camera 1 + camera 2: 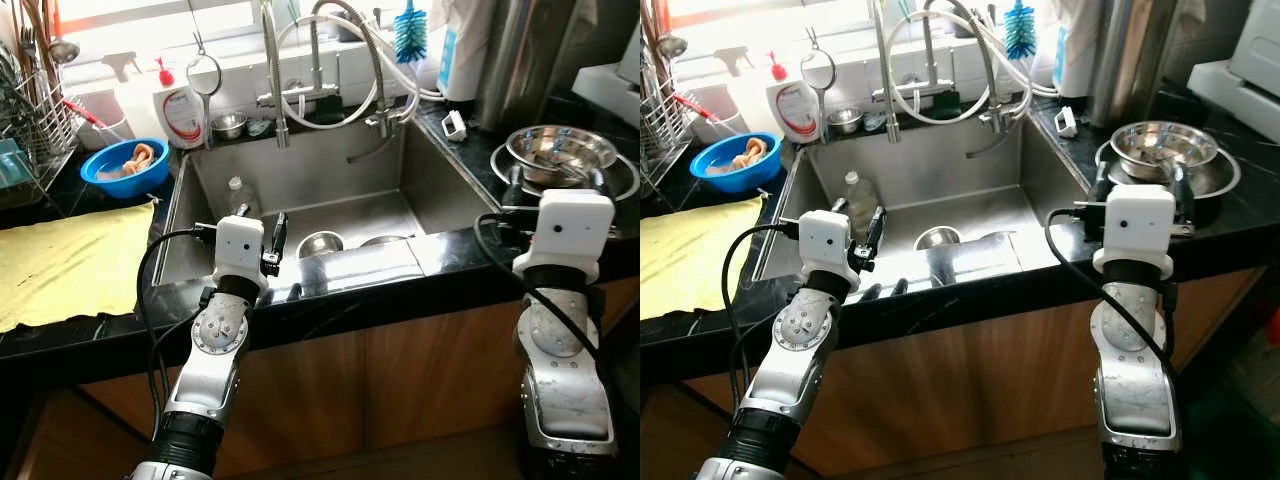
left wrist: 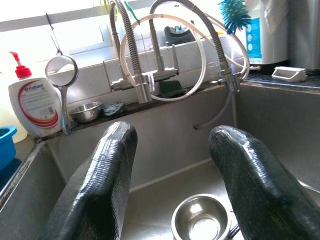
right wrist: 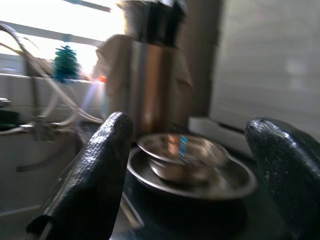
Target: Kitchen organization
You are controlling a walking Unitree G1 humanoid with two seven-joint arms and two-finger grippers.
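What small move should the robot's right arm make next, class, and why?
Probably ease the right gripper forward toward the stacked steel bowls on the counter: its fingers are open, aimed at them, but short of the rim.

Bright window [image 1: 150, 20] behind sink, black countertop [image 1: 470, 255] w/ wood cabinet fronts [image 1: 400, 390] below.

blue bowl [image 1: 124, 166], yellow cloth [image 1: 70, 262], steel sink [image 1: 300, 180], black counter [image 1: 470, 150].
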